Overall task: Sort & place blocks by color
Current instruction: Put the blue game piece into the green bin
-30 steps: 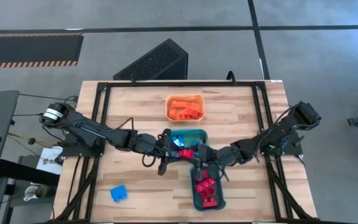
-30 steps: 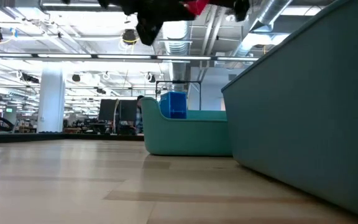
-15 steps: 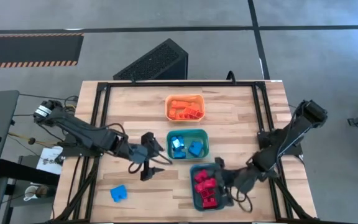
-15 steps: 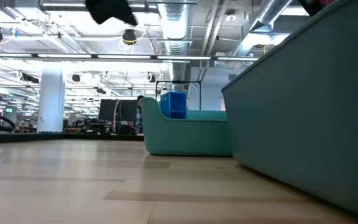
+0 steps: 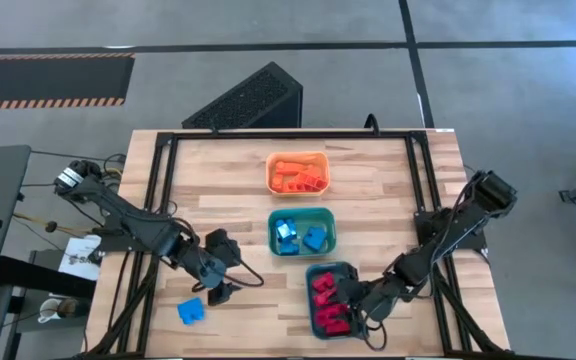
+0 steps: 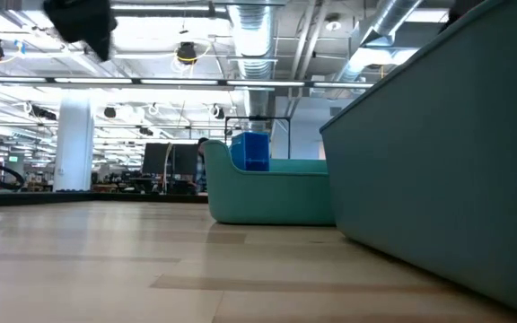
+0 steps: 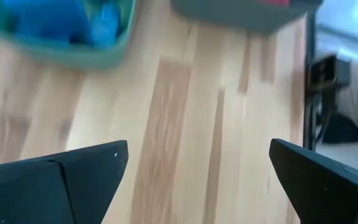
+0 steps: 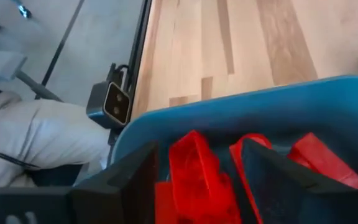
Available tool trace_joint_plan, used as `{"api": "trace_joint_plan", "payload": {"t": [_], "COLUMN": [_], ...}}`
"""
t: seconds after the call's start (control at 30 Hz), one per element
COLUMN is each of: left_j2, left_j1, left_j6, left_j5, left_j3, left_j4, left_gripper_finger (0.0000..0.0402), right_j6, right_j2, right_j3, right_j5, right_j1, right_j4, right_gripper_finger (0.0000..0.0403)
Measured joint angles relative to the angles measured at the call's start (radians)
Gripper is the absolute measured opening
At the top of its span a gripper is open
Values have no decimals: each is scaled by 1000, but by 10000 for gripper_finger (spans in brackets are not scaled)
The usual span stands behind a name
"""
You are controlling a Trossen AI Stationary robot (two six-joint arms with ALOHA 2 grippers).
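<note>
A loose blue block lies on the table near the front left. My left gripper hovers just beside it, toward the table's middle, open and empty. My right gripper reaches into the dark teal tray, which holds several red blocks. Its fingers stand apart on either side of one red block, with a gap showing on both sides. The green tray holds blue blocks. The orange tray holds orange blocks.
The three trays stand in a row down the table's middle, from far to near. A black frame runs around the table's edges. Bare wood lies to the left and right of the trays. In the low view the dark tray's wall fills the right side.
My left gripper has left the green tray and swung toward the near left, to the loose blue block. My right gripper has carried a red block from over the green tray toward the near edge, down into the dark teal tray.
</note>
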Motion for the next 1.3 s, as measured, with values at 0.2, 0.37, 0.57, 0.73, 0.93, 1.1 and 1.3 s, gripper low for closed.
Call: {"api": "trace_joint_plan", "payload": {"t": [0.2,0.37,0.57,0.73,0.93,1.1,1.3], "left_j2": [0,0,0,0,10,63,165], "left_j1": [-39,-104,-181,-233,-280,-289,-293], "left_j6": [-115,-231,-396,-519,-602,-580,-547], "left_j5": [82,99,180,251,260,253,307], "left_j3": [0,-11,-61,-96,-125,-126,-126], "left_j4": [-140,-195,-197,-194,-190,-176,-152], "left_gripper_finger": [374,374,374,374,374,374,374], "right_j6": [-1,-40,-124,-228,-239,-246,-246], "right_j2": [-15,-15,-15,-5,-4,-5,-5], "right_j3": [0,0,0,0,0,0,0], "right_j5": [1,2,4,3,21,29,29], "right_j1": [-23,-39,-60,-81,-110,-118,-122], "right_j4": [17,80,198,278,322,365,362], "right_gripper_finger": [277,286,287,289,325,379,389]}}
